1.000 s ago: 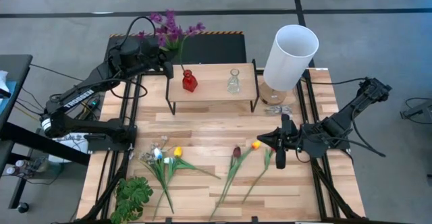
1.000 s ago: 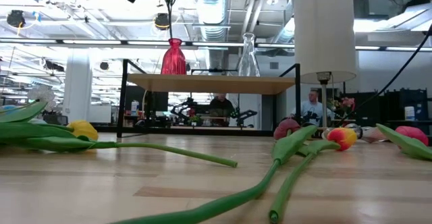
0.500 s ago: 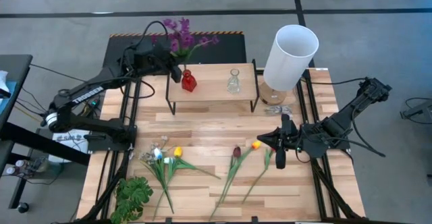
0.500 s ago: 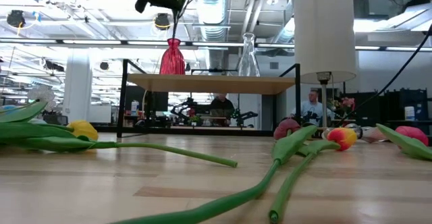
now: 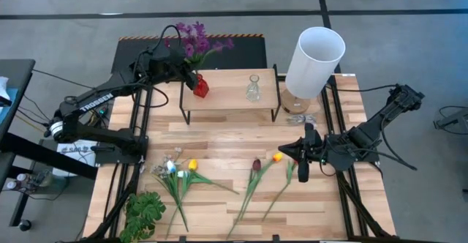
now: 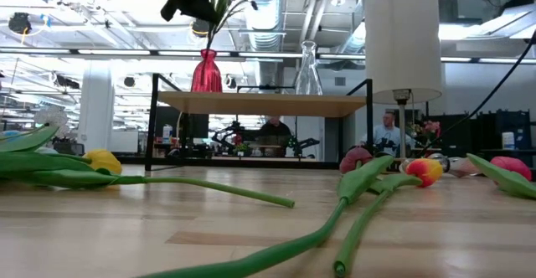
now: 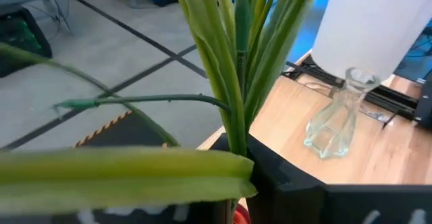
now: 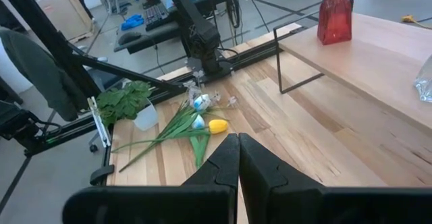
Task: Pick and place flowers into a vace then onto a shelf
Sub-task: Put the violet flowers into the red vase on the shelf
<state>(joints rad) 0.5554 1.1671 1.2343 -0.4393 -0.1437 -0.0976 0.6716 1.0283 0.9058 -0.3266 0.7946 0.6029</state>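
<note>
The purple bunch (image 5: 191, 36) is gripped by its green stems (image 7: 233, 82) in the left gripper (image 5: 184, 73), which is positioned above the left end of the shelf (image 5: 230, 96). The stems lead down into the red vase (image 5: 200, 86), which stands on the shelf's plank top near its left end. A clear glass vase (image 5: 253, 88) is set further right on the same shelf, and a white cylinder (image 5: 314, 60) stands just past the shelf's right end. The right gripper (image 5: 303, 162) is held well above the right side of the table (image 5: 219, 137) with its fingers pressed together on nothing. The remaining flowers are laid on the near half of the table, among them a yellow tulip (image 5: 192, 165), a maroon tulip (image 5: 256, 165) and an orange tulip (image 5: 278, 156). A leafy green plant (image 5: 144, 212) is seen at the near left corner.
</note>
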